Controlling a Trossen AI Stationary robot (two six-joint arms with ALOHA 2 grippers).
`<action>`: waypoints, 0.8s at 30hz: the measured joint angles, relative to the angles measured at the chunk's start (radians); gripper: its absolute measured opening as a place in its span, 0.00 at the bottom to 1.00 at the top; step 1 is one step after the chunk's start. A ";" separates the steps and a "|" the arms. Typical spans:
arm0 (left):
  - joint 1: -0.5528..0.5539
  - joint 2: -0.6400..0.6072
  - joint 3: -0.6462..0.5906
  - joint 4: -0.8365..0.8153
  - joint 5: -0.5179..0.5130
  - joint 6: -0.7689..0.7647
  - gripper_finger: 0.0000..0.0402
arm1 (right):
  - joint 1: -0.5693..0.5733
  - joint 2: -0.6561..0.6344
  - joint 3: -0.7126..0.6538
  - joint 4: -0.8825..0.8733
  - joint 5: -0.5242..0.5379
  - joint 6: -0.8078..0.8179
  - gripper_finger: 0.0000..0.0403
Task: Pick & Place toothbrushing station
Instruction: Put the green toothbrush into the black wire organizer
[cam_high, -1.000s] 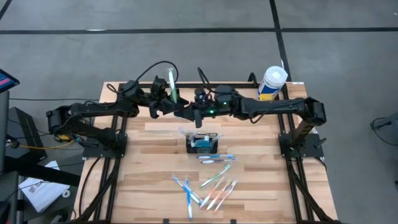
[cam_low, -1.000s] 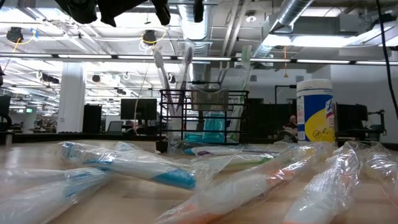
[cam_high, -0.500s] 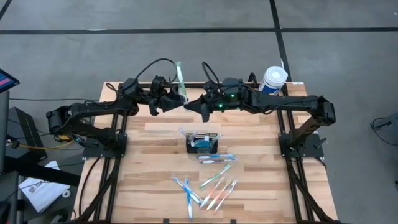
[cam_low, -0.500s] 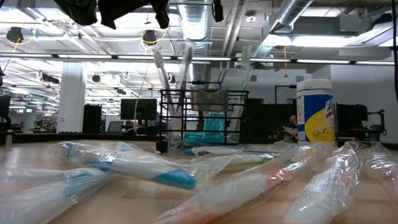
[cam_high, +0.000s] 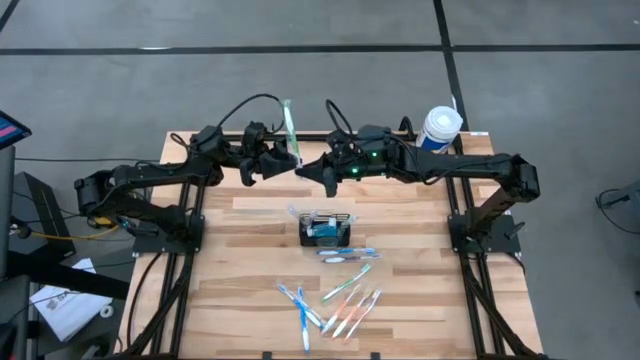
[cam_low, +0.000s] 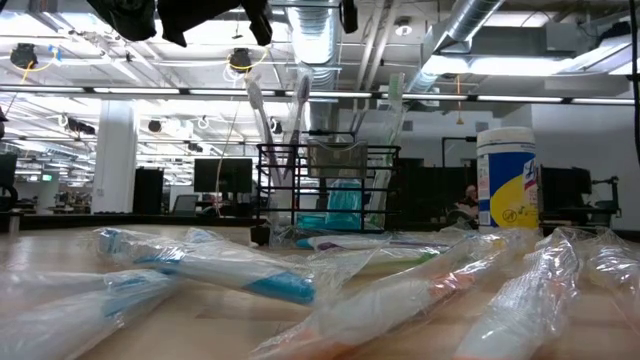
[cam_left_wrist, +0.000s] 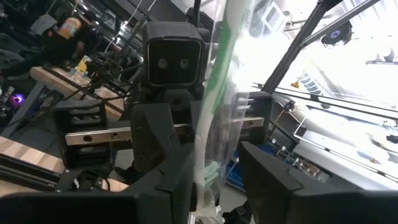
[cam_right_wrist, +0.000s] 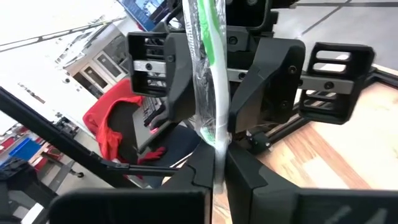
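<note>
From overhead you see both arms meeting above the far half of the counter (cam_high: 250, 250), but the spot where they meet is mostly dark metal and hard to read. The left gripper (cam_high: 283, 160) and the right gripper (cam_high: 322, 172) face each other there, with a green toothbrush in a clear wrapper (cam_high: 290, 125) sticking up between them.

The wrist views give you what the overhead hides. In the right wrist view, the right gripper (cam_right_wrist: 217, 163) has its jaws closed on the lower end of the wrapped toothbrush (cam_right_wrist: 208, 68), with the left arm's jaws on either side farther up. In the left wrist view, the left gripper (cam_left_wrist: 214, 180) has its jaws apart, the wrapped toothbrush (cam_left_wrist: 214, 106) standing in the gap; you cannot tell there whether they touch it.

The toothbrushing station (cam_high: 326, 229), a black wire-mesh caddy, sits near the middle of the counter, nearer you than both grippers. The overhead shows blue and some pale toothbrush tops inside it. The low view shows the caddy (cam_low: 330, 185) upright with several toothbrushes standing in it, though its base is hidden behind the wrapped toothbrushes (cam_low: 250, 275) lying in front.

Those loose wrapped toothbrushes (cam_high: 335, 295) lie scattered on the near part of the counter. A white tub with a yellow-blue label (cam_high: 437, 132) stands at the far right corner. In the low view the arms are cut off at the upper edge.
</note>
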 joint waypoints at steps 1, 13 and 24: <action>0.000 0.000 0.000 0.002 0.000 0.000 0.28 | 0.003 0.000 0.000 0.006 -0.007 0.000 0.02; 0.011 0.000 0.000 0.003 0.005 0.000 0.06 | 0.012 0.000 -0.002 0.035 -0.035 0.012 0.02; 0.011 0.000 0.000 0.003 0.007 0.001 0.05 | 0.015 0.000 -0.002 0.036 -0.044 0.020 0.02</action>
